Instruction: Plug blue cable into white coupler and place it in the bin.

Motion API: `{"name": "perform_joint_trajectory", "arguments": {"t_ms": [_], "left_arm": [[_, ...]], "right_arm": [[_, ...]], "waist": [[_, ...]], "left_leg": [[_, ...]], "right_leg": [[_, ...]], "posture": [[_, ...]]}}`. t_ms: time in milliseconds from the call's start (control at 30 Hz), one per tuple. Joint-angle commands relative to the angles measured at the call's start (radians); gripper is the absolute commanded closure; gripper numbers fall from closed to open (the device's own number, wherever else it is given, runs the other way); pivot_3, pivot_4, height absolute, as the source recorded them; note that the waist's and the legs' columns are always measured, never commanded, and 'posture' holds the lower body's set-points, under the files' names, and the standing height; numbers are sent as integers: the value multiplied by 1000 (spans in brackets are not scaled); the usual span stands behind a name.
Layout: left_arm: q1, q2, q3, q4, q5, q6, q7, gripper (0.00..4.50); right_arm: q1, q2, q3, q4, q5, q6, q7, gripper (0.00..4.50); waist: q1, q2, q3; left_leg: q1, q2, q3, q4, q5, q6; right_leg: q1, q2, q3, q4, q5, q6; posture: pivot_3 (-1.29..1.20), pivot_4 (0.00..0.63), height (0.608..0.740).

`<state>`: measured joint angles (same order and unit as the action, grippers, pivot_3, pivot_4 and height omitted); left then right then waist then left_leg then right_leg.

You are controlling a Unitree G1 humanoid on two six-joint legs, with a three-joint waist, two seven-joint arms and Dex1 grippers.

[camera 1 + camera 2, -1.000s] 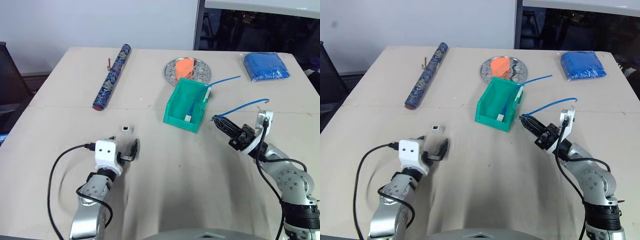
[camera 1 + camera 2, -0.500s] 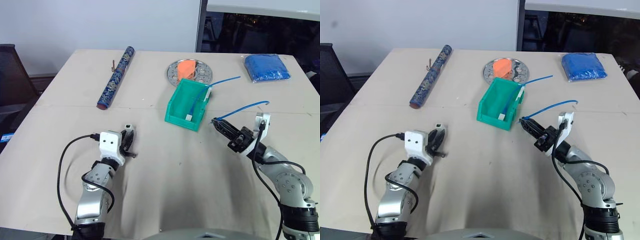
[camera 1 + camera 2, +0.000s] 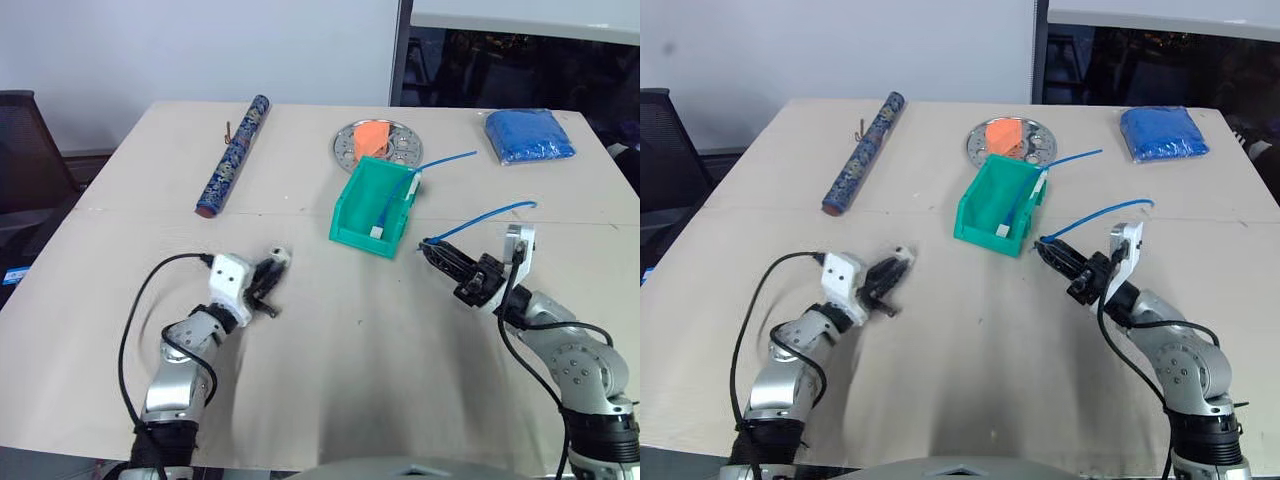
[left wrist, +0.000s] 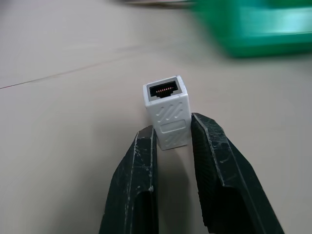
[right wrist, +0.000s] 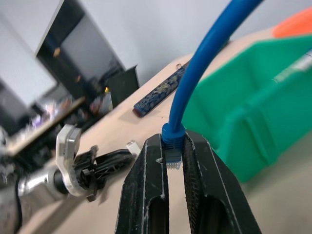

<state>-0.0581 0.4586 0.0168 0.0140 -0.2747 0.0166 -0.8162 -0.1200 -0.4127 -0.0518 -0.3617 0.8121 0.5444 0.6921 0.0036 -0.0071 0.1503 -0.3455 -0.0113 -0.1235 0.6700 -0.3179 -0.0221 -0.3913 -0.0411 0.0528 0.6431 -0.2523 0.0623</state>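
The left gripper [image 4: 171,139] pinches the white coupler [image 4: 166,117], socket facing out, ready for a plug. The right gripper [image 5: 174,158] squeezes the blue cable [image 5: 204,63] by its plug (aimed toward the coupler), with the bin [image 3: 350,215] just beyond.

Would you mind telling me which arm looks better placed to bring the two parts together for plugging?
Probably the right. Its pincer grips the blue cable just behind the plug, aimed toward the left pincer, which holds the white coupler with its socket end free.

Bare table [image 3: 350,330] btwn tools; bin [image 3: 372,210] just beyond.
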Motion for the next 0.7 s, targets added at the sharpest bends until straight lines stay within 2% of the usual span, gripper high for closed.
{"name": "perform_joint_trajectory", "arguments": {"t_ms": [33,200,333,533,700], "left_arm": [[-96,68,-98,-2,-39,-49,-269,4098],[-291,100,-233,142,-15,-124,-560,4098],[-461,56,-313,366,44,-248,-706,4098],[-585,-2,-336,590,95,-377,-773,4098],[-624,-28,-335,664,97,-430,-797,4098]], "right_arm": [[-72,-25,73,-31,-100,-92,104,4500],[-156,-54,177,45,-232,-217,253,4500],[-168,-91,241,117,-337,-321,356,4500],[-163,-88,270,135,-376,-341,377,4500],[-155,-83,286,157,-415,-366,384,4500]], "waist": [[-10,-1,1],[-22,-2,2],[-22,-3,2],[-23,-5,4],[-21,-6,4]], "left_leg": [[0,0,0,-1,0,0],[-1,0,-1,-3,0,0],[-3,-1,0,-3,0,0],[-4,-2,-1,-2,-1,1],[-4,-2,-1,-1,-1,2]], "right_leg": [[0,0,0,0,0,0],[-2,0,0,-2,0,0],[-3,-1,0,-4,0,0],[-4,-2,0,-3,0,0],[-3,-2,0,-2,0,0]], "posture": [[0,150,740],[0,150,740],[0,150,740],[0,150,740],[0,150,740]]}}
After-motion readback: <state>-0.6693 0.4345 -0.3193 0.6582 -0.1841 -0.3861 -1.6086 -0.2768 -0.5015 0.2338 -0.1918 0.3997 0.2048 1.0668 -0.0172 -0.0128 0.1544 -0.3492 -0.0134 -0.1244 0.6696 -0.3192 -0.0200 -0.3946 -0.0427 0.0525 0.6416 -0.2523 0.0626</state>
